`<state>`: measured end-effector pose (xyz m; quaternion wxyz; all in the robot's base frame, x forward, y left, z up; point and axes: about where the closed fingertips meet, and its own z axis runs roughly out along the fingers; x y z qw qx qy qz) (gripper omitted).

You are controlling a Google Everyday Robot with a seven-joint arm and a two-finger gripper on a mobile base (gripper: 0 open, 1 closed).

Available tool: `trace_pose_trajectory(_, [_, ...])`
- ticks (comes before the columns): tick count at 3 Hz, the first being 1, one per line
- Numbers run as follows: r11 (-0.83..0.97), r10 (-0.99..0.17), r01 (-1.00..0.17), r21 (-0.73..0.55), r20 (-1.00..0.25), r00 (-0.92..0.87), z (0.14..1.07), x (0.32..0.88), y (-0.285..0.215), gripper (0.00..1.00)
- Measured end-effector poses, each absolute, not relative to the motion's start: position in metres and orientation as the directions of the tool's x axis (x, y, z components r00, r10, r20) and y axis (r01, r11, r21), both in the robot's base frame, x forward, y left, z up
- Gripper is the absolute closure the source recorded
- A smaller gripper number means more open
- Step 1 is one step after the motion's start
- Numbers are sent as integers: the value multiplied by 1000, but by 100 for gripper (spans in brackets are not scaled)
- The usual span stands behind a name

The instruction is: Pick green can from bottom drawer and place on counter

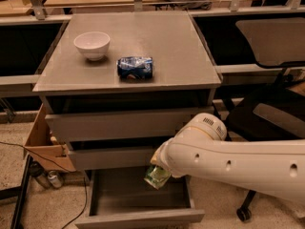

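Observation:
The green can [156,176] hangs tilted above the open bottom drawer [138,217], below the middle drawer front. My gripper [159,168] is at the end of the white arm coming in from the right, shut on the can's upper end; its fingers are mostly hidden behind the wrist. The drawer's dark floor lies under the can. The grey counter [157,46] tops the cabinet above.
On the counter stand a white bowl [92,45] and a blue-and-white can [136,67] lying on its side. A cardboard box [45,144] sits left of the cabinet, an office chair [271,113] to the right. Wooden tables run along the back.

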<state>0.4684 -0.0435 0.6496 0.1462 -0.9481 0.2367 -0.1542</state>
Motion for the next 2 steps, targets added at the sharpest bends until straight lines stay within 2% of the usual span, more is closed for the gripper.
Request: trace_pose_trajectory(2, [-822, -542, -461, -334, 214, 813, 707, 490, -67, 100])
